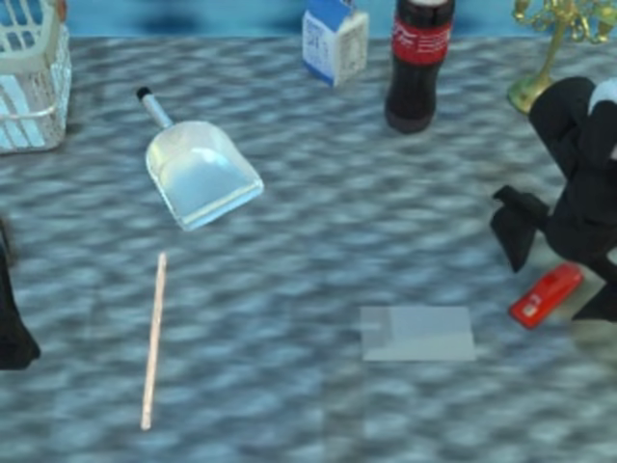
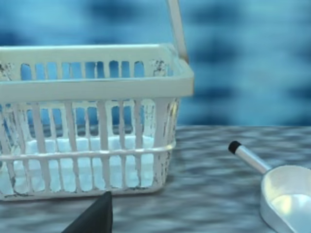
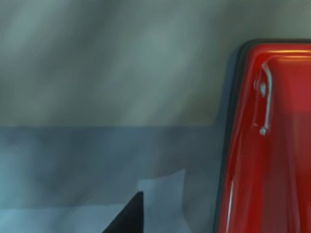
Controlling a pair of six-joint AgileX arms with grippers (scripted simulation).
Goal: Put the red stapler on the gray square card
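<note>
The red stapler (image 1: pixel 546 295) lies on the worktop (image 1: pixel 318 241) just right of the gray square card (image 1: pixel 418 334), apart from it. The right pincer (image 1: pixel 554 253) hovers over the stapler; whether it is open I cannot tell. The left arm sits parked at the left edge.

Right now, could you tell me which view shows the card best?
The top view: the whole card lies flat, just left of the stapler. The right wrist view catches only a pale corner; the left wrist view shows none.
</note>
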